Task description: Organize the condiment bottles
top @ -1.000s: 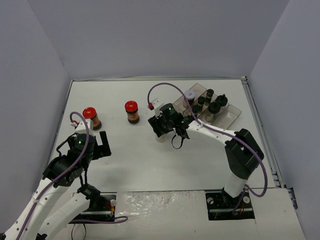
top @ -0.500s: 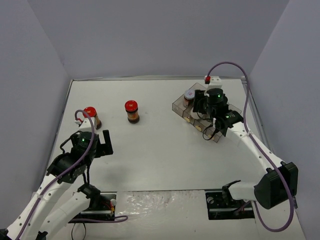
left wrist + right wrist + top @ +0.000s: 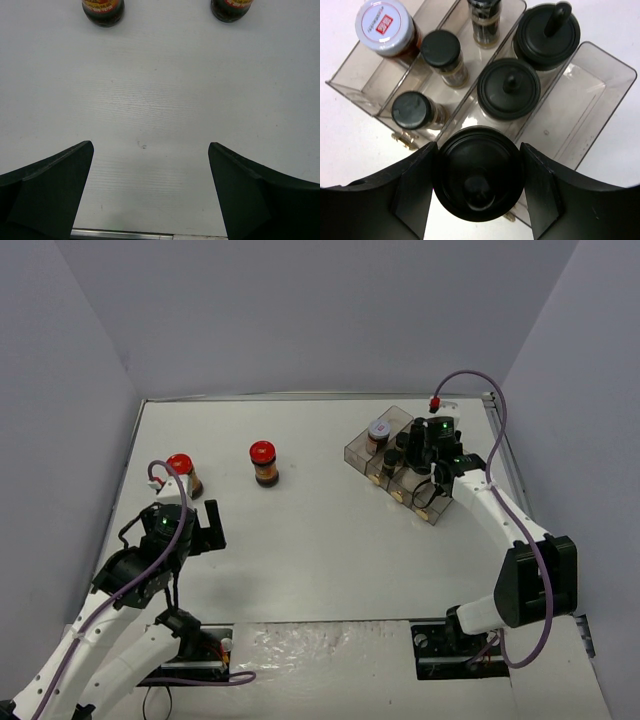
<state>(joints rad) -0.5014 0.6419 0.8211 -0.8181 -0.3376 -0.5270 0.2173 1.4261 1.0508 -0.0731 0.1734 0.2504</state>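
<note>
Two red-capped condiment bottles (image 3: 181, 472) (image 3: 263, 462) stand on the white table at the left; their dark bases (image 3: 103, 10) (image 3: 231, 9) show at the top of the left wrist view. My left gripper (image 3: 205, 530) (image 3: 150, 150) hangs open in front of them, nothing between its fingers. My right gripper (image 3: 428, 455) (image 3: 479, 172) is shut on a black knob-lidded jar (image 3: 479, 172) over the near end of the clear tray (image 3: 600, 85). In the tray stand a white-lidded jar (image 3: 384, 26), two more knob-lidded jars (image 3: 509, 89) (image 3: 547, 35) and small black-capped bottles (image 3: 441, 49) (image 3: 411, 110).
The tray (image 3: 355, 452) lies at the back right, close to the table's right edge. The right-hand compartment (image 3: 570, 107) of the tray holds nothing. Grey walls enclose the table on three sides. The arm bases sit at the near edge.
The right arm has swung from the table's middle over to the tray, carrying the black-lidded jar. The left gripper has barely shifted and stays open.
</note>
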